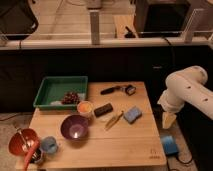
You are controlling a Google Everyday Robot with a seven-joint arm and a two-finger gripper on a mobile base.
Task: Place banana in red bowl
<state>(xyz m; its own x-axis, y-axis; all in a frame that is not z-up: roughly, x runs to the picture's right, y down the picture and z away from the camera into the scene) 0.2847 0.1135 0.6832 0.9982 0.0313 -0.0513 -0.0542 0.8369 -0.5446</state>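
banana (pixel 114 120) on table (pixel 125 147), well apart from gripper (pixel 169 120) off its right edge; grip state indiscernible

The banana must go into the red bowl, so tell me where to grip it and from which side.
Grip the banana at its middle, across its narrow width, coming straight down from above: it lies flat and slanted, with the blue sponge close beside it. The gripper hangs beyond the right edge of the table.

Dim rm, warm light on table (pixel 135 142); pincer (pixel 168 120) lit pale off R edge.
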